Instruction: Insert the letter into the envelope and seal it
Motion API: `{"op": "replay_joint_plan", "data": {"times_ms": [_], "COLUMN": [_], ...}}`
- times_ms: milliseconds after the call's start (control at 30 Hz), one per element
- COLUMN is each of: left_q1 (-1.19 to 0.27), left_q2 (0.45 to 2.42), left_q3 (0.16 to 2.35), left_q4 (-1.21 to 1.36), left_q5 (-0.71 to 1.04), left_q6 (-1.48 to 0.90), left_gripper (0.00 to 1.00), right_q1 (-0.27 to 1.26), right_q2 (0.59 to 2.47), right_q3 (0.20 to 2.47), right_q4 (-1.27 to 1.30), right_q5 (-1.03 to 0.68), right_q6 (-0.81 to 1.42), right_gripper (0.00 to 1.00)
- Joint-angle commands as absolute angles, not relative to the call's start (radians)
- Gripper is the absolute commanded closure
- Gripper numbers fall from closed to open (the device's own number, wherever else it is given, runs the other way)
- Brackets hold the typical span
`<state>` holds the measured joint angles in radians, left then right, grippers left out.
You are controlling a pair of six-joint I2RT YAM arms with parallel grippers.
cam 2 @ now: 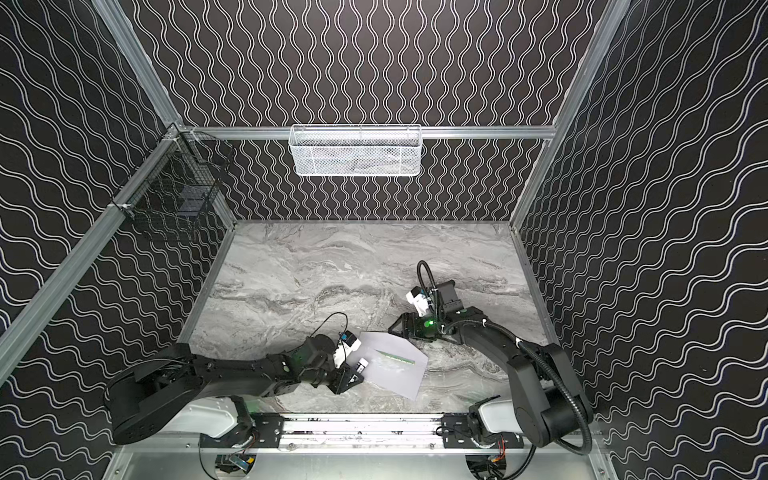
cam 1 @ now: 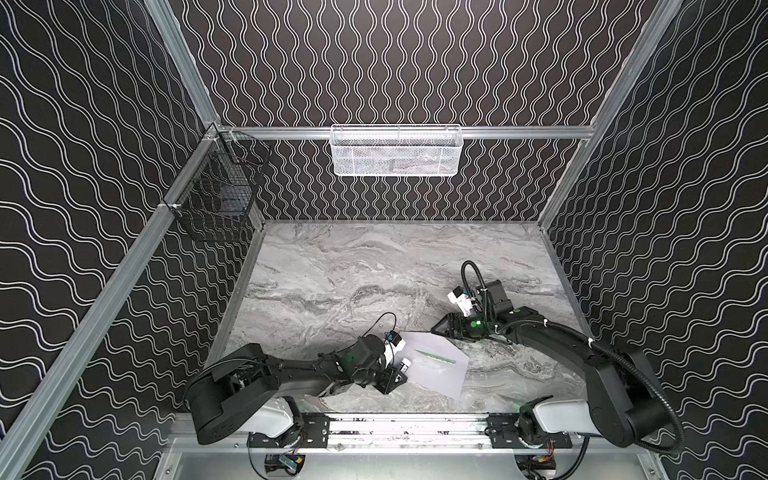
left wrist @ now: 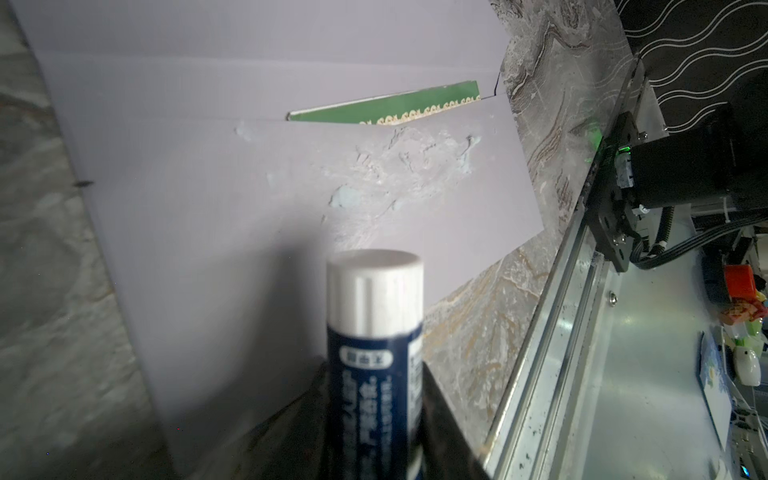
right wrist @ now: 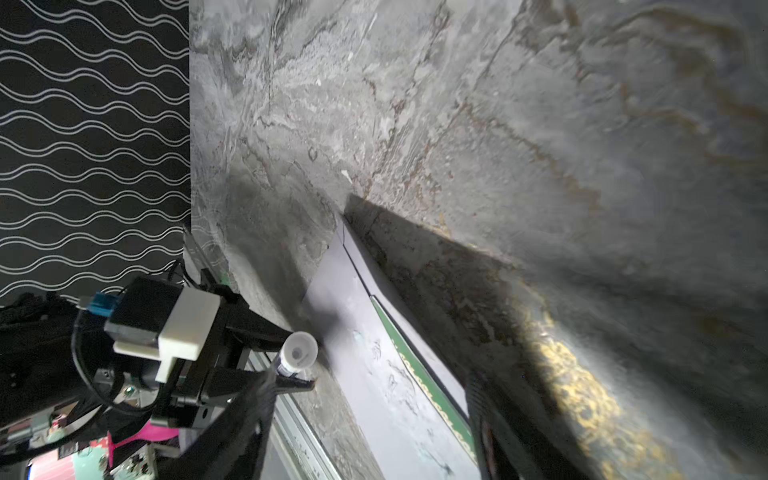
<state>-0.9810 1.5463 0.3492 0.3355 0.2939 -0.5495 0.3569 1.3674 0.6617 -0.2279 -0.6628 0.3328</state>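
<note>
We are looking at a grey marbled bench (cam 1: pixel 365 266) that is sitting inside walls (cam 1: pixel 415 62) papered in black with white wavy lines. A white mesh basket (cam 1: pixel 397 151) is hanging from the aluminium rail (cam 1: pixel 519 132) along the back wall. A black wire basket (cam 1: pixel 216 187) is hanging in the far left corner. Something dark may be lying in it, though we are not making it out clearly. A glue stick (left wrist: pixel 374 332), dark blue with a white end, is showing up low over the near part of the bench. A metal track (cam 1: pixel 407 426) is running along the bench's near edge.
</note>
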Motion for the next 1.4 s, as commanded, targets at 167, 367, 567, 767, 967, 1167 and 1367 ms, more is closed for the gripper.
{"op": "replay_joint_plan", "data": {"times_ms": [167,367,567,767,967,1167,1367], "left_q1": [-0.967,-0.956,-0.953,-0.951,-0.951,-0.946,-0.923], "left_q2": [1.583,1.604,1.62,1.62,1.617,1.62,1.637], "left_q3": [0.349,0.361,0.361,0.361,0.36,0.367,0.386], "left_q4": [0.296,0.296,0.307,0.308,0.3,0.293,0.284], "left_q5": [0.281,0.285,0.295,0.296,0.295,0.295,0.306], "left_q6": [-0.551,-0.54,-0.541,-0.543,-0.538,-0.526,-0.5], "left_gripper": [1.0,1.0,1.0,1.0,1.0,1.0,1.0], "right_q1": [0.349,0.389,0.431,0.515,0.488,0.308,0.288], "right_q2": [1.407,1.366,1.323,1.38,1.242,1.222,1.379], "right_q3": [0.644,0.621,0.541,0.452,0.575,0.581,0.566], "right_q4": [-0.181,-0.147,-0.065,0.068,-0.161,-0.221,-0.153], "right_q5": [-0.741,-0.901,-0.926,-0.919,-0.768,-0.575,-0.771], "right_q6": [0.344,0.371,0.44,0.516,0.45,0.415,0.394], "right_gripper": [0.3,0.46,0.46,0.52,0.46,0.39,0.35]}}
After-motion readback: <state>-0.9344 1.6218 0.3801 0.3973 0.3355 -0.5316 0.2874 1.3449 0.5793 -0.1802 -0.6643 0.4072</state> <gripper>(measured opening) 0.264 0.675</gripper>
